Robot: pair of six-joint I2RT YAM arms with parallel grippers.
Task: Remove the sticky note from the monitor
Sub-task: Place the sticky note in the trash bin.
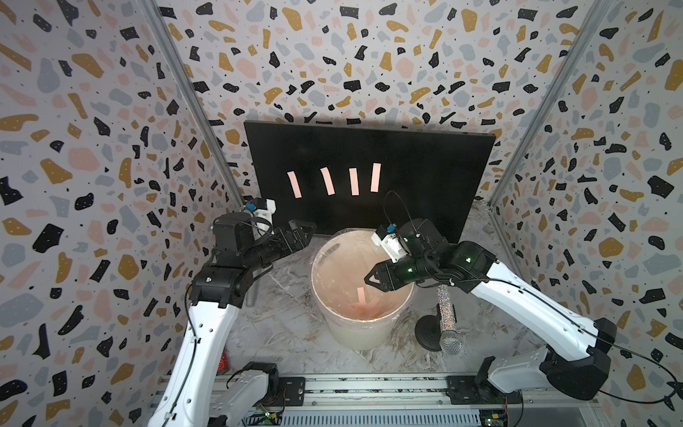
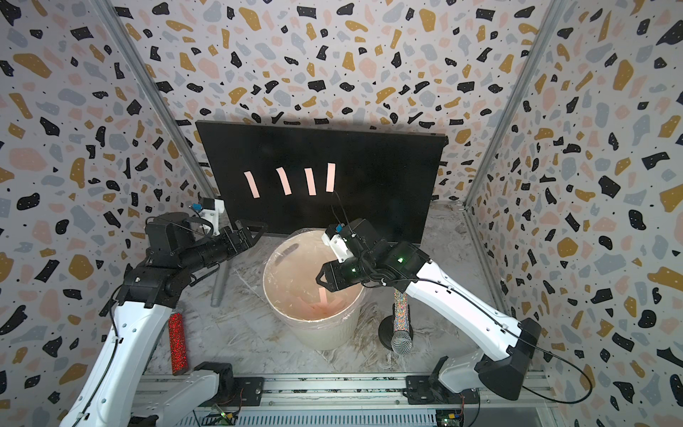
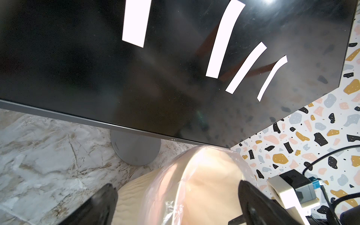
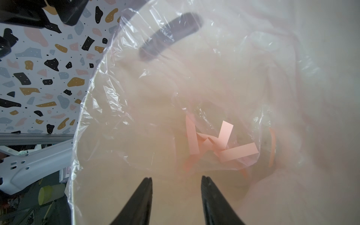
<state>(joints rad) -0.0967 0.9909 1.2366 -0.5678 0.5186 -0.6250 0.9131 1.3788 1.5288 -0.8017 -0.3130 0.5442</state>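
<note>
The black unlit monitor (image 1: pixel 425 159) (image 2: pixel 380 162) (image 3: pixel 78 58) stands at the back. Several pink sticky note strips (image 1: pixel 327 181) (image 2: pixel 284 180) (image 3: pixel 224 39) are stuck side by side on its left half. The white bin (image 1: pixel 354 334) (image 2: pixel 325 334) with a clear liner stands in front of the monitor, and loose pink strips (image 4: pixel 226 134) (image 1: pixel 364 303) lie at its bottom. My right gripper (image 1: pixel 368 279) (image 4: pixel 176 178) hangs over the bin mouth, open and holding nothing. My left gripper (image 1: pixel 310 227) (image 3: pixel 176 184) is open near the monitor's lower left edge.
A glittery microphone (image 1: pixel 448 321) on a black stand is right of the bin. A red glitter cylinder (image 2: pixel 177 342) stands by the left arm, a grey rod (image 2: pixel 220 284) beyond it. The monitor's grey foot (image 3: pixel 136 150) sits behind the bin. Patterned walls close in three sides.
</note>
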